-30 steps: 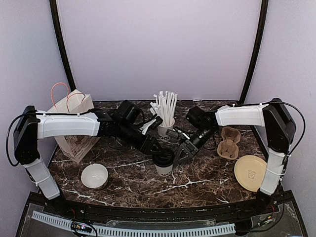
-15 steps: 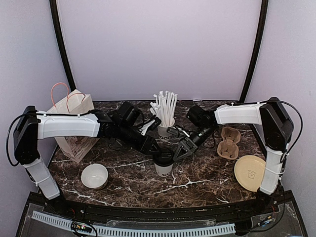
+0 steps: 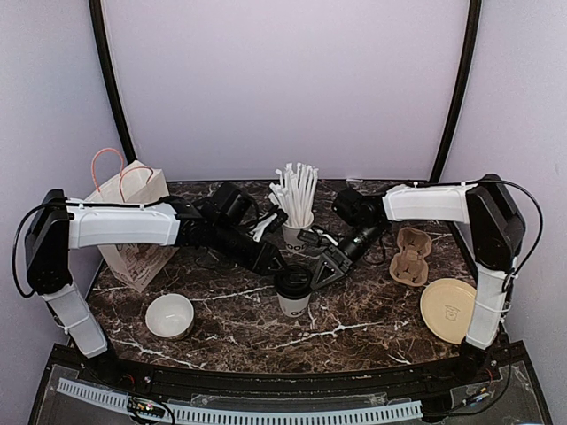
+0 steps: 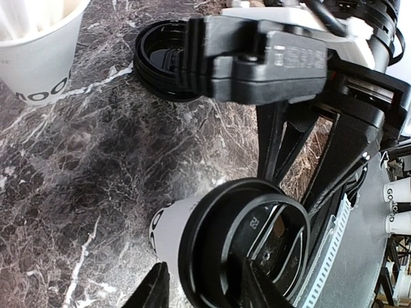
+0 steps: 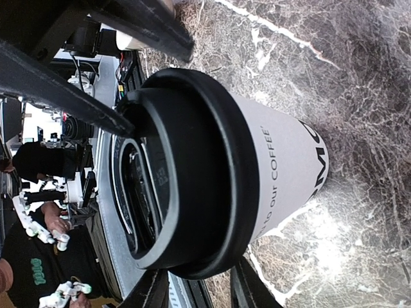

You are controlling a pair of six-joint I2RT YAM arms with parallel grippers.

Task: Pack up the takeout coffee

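Note:
One takeout coffee (image 3: pixel 293 303) stands upright mid-table, a white cup with dark lettering and a black lid (image 3: pixel 293 281). My left gripper (image 3: pixel 277 268) reaches its lid from the left and my right gripper (image 3: pixel 315 274) from the right. In the left wrist view one finger (image 4: pixel 255 285) lies over the lid (image 4: pixel 244 244) and the other sits by the cup wall (image 4: pixel 168 234) under the rim. In the right wrist view the lid's (image 5: pixel 192 173) edge sits between the fingertips of the right gripper (image 5: pixel 200 289). Both are partly open at the lid's rim.
A cup of white straws (image 3: pixel 297 232) stands just behind the coffee, with a stack of black lids (image 4: pixel 164 61) beside it. A paper bag (image 3: pixel 133 226) is at the back left and a white bowl (image 3: pixel 169 315) in front of it. A cardboard cup carrier (image 3: pixel 412 255) and a beige plate (image 3: pixel 450 308) lie at the right.
The right gripper has barely moved. Only the left gripper's jaws have narrowed around the rim. The cup has hardly moved.

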